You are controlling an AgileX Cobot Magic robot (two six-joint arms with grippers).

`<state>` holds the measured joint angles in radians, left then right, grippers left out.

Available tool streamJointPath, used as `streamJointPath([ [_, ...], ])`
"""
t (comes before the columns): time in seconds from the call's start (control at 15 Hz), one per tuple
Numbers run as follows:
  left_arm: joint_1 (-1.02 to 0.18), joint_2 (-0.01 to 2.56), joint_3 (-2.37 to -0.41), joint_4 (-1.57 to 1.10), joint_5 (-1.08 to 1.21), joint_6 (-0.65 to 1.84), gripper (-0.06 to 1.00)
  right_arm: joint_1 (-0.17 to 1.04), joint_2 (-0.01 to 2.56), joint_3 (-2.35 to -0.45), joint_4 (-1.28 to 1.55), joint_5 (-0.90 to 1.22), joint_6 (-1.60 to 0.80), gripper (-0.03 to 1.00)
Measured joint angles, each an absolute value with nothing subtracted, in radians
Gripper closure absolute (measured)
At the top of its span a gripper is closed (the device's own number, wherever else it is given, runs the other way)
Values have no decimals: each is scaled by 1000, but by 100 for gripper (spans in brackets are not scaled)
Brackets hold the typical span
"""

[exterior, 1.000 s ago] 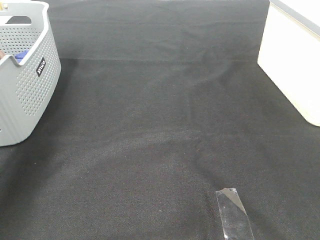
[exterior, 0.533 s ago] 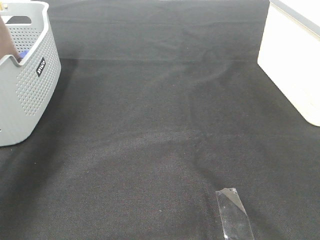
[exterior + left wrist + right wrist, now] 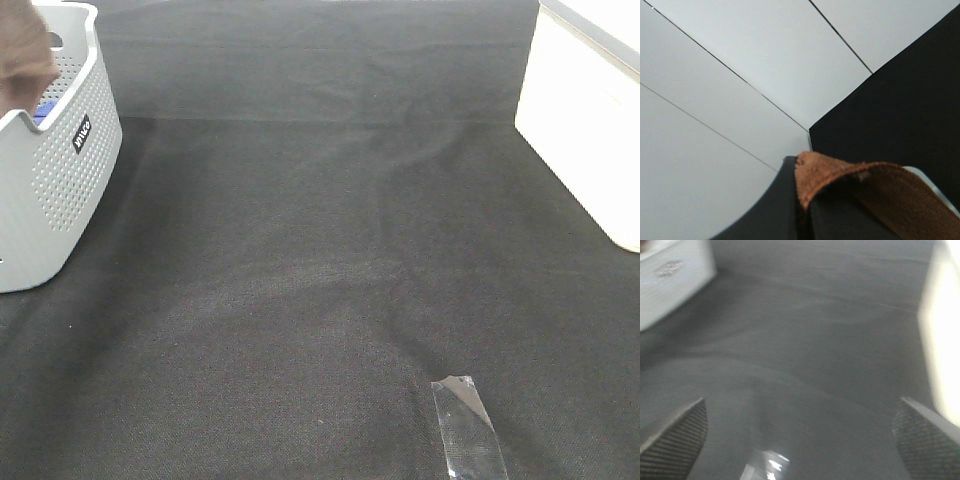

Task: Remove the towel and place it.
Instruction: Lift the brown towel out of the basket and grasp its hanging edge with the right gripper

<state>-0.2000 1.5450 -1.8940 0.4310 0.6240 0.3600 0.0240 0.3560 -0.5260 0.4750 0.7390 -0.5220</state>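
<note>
One brown towel (image 3: 24, 50) shows above the rim of the grey basket (image 3: 60, 170) at the worktop's far left corner. Left gripper (image 3: 801, 200): jaws pinched on the towel's edge. Right gripper (image 3: 800, 440): jaws spread wide, empty, over the black cloth (image 3: 320, 250). Clear tape strip (image 3: 467, 430) lies near the front edge.

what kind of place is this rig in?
Probably a lab test bench, not a home: a table draped in black cloth, a clear tape strip stuck on it, and a single grey perforated basket as a prop.
</note>
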Motion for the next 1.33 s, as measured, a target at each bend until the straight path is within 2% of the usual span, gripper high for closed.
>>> streamJointPath([
  [0.33,-345,1569,-1947,431,619,339,94,24,814,-527,1240,756,-1380,1],
  [0.53,-454,1588,-1949,428,576,339,94,54,1072,-615,1501,837,-1706,2],
  [0.8,-549,1629,-1949,420,573,317,94,182,1397,-866,1523,861,-1785,3],
  [0.93,-571,1631,-1949,418,573,313,94,205,1515,-966,1517,882,-1786,3],
  [1.13,-582,1631,-1949,414,572,312,94,210,1722,-1150,1517,978,-1774,3],
  [1.2,-582,1634,-1949,405,555,309,94,240,1822,-1247,1517,1045,-1746,3],
  [1.33,-582,1644,-1949,392,539,309,94,300,1873,-1304,1517,1049,-1739,3],
])
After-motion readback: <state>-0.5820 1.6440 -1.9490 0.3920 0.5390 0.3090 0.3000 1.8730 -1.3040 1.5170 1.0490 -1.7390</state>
